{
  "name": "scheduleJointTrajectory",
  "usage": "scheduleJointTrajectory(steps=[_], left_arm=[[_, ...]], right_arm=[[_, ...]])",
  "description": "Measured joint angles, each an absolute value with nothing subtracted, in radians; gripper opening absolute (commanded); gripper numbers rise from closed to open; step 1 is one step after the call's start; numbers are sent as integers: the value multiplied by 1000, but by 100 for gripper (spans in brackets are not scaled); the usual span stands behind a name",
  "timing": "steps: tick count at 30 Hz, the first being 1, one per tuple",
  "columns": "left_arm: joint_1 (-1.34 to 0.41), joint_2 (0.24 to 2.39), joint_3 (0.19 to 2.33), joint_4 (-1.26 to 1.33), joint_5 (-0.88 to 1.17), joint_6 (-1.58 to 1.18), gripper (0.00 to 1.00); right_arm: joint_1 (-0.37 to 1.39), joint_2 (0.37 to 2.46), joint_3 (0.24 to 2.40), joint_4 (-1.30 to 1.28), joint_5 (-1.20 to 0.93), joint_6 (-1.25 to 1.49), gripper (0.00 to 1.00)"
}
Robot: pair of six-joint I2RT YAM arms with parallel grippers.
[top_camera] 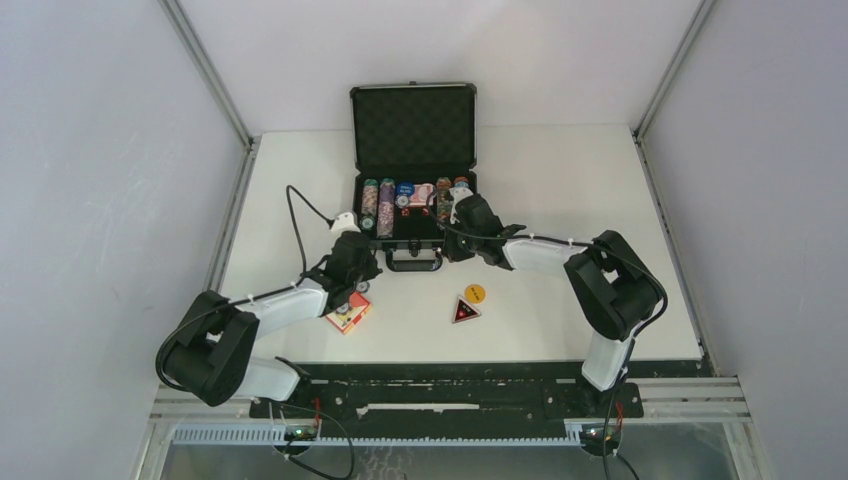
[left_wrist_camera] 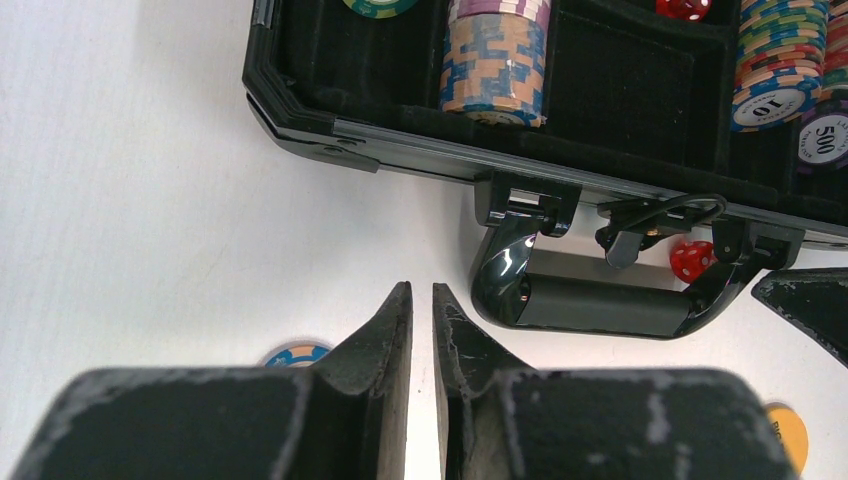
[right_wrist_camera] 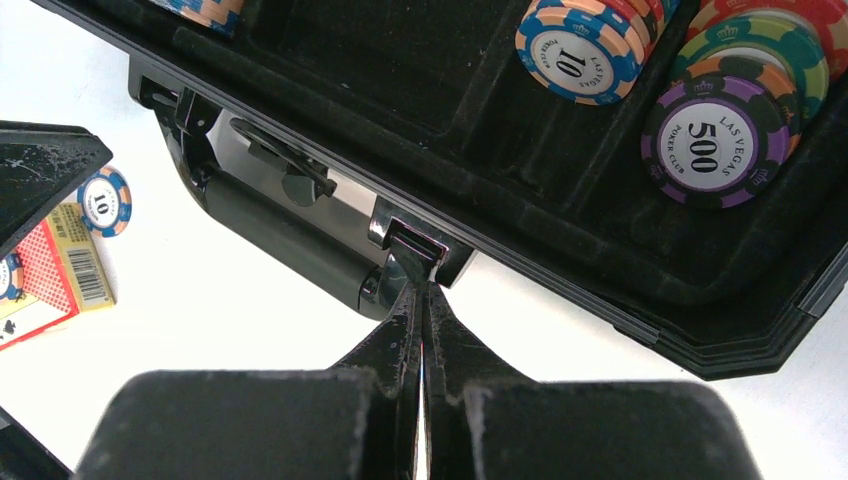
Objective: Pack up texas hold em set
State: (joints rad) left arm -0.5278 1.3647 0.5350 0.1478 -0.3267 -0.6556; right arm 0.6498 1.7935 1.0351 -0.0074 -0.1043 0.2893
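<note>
Risk: briefcase (top_camera: 412, 125) could be shoved back, or handle (left_wrist_camera: 590, 305) snagged, if right gripper (right_wrist_camera: 420, 290) is driven forward; it is pressed together, tips at handle bracket. Red die (left_wrist_camera: 691, 260) by handle could be knocked away. Left gripper (left_wrist_camera: 421, 290) is held low before case front, slightly parted, nothing pinched. Case is laid open at table's far middle; card box (top_camera: 348, 313) is not yet packed.

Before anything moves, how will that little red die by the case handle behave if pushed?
The red die looks small and hard, so it would probably skid or tumble rather than deform. Boxed in by the handle, it may jam against the case.
</note>
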Motion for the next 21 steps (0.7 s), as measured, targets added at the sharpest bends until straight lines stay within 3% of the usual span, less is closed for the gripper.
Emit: scheduleJointTrajectory(steps=[13, 21], left_arm=[[-528, 1365, 535, 147, -327, -655, 17], [-528, 1365, 535, 149, -307, -655, 17]], right_arm=[[663, 1854, 1142, -8, -112, 283, 0], [638, 1723, 977, 8, -91, 286, 0]])
